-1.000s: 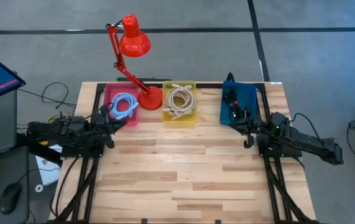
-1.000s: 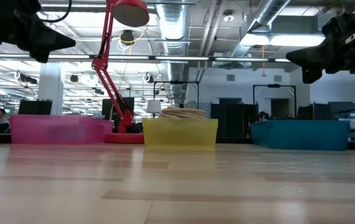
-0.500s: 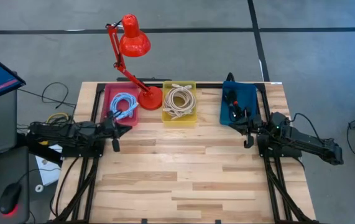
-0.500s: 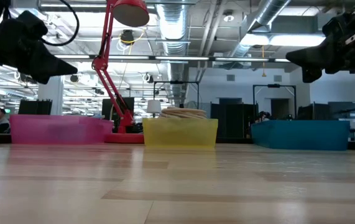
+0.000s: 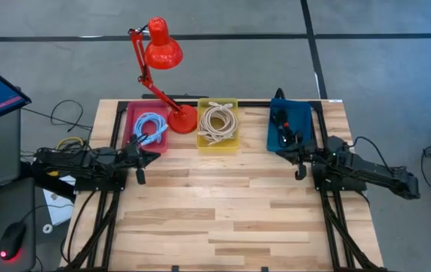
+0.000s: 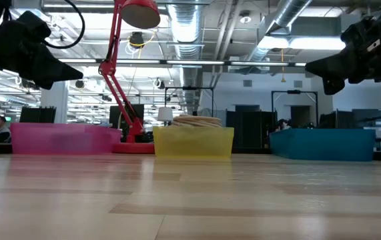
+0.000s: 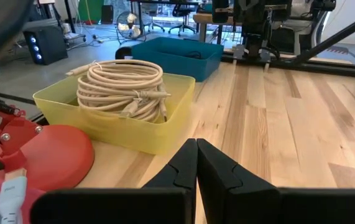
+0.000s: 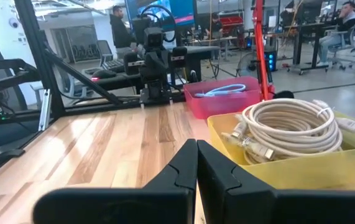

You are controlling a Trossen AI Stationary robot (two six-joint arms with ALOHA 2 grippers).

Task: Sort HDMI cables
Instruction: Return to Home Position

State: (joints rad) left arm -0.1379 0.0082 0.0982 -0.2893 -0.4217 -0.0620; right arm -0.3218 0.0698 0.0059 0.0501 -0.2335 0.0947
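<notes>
Wooden and open from its near edge to the middle, the counter [image 5: 223, 211] carries three bins along its far edge: a pink bin [image 5: 133, 113] with light blue cables [image 5: 150, 127], a yellow bin [image 5: 217, 145] with beige cables [image 5: 217, 122], and a blue bin [image 5: 304, 121]. One red lamp [image 5: 162, 45] stands between pink and yellow. Both arms reach in low from the sides, the left hand [image 7: 196, 144] raised by the pink bin's near corner and the right hand [image 8: 196, 147] before the blue bin, each with fingers pressed together.
</notes>
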